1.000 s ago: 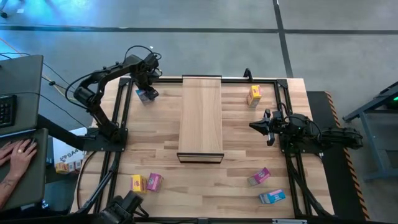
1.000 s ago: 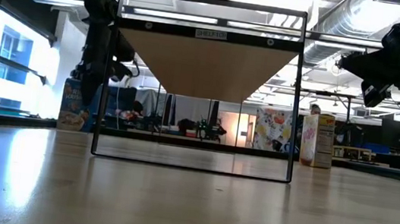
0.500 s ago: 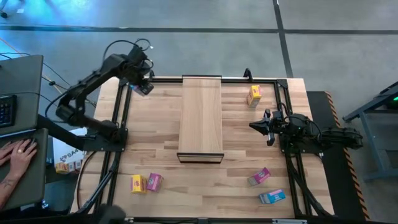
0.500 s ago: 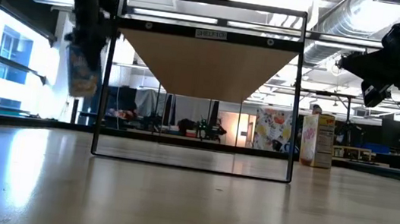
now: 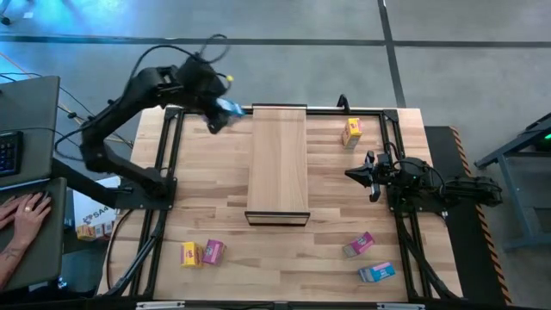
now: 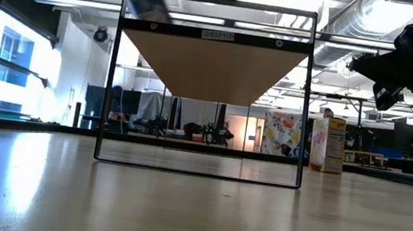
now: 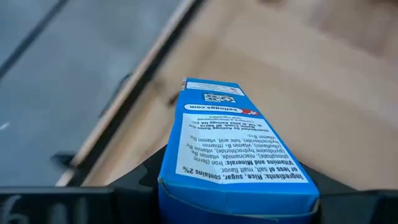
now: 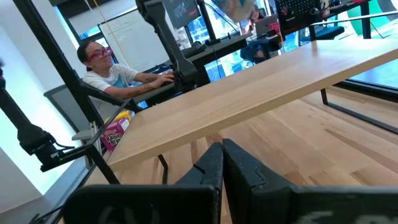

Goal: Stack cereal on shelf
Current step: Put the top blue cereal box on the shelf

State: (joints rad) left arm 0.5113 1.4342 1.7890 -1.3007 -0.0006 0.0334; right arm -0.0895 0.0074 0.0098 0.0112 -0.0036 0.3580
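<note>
The left gripper [image 5: 217, 110] has its jaws clamped on a small blue cardboard cereal box [image 5: 228, 108], high at eleven o'clock beside the pale wooden shelf [image 5: 278, 159], ready for stacking. The right gripper [image 5: 360, 173] waits at three o'clock, jaws together.

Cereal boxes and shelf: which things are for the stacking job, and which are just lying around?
For the job:
- blue cereal box, held by left pincer
- shelf
- yellow box
- yellow and pink pair
- pink box
- second blue box

Lying about:
- keyboard
- a person's hand

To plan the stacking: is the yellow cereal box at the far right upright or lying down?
Upright. The yellow box stands tall on the tabletop in the low view.
</note>
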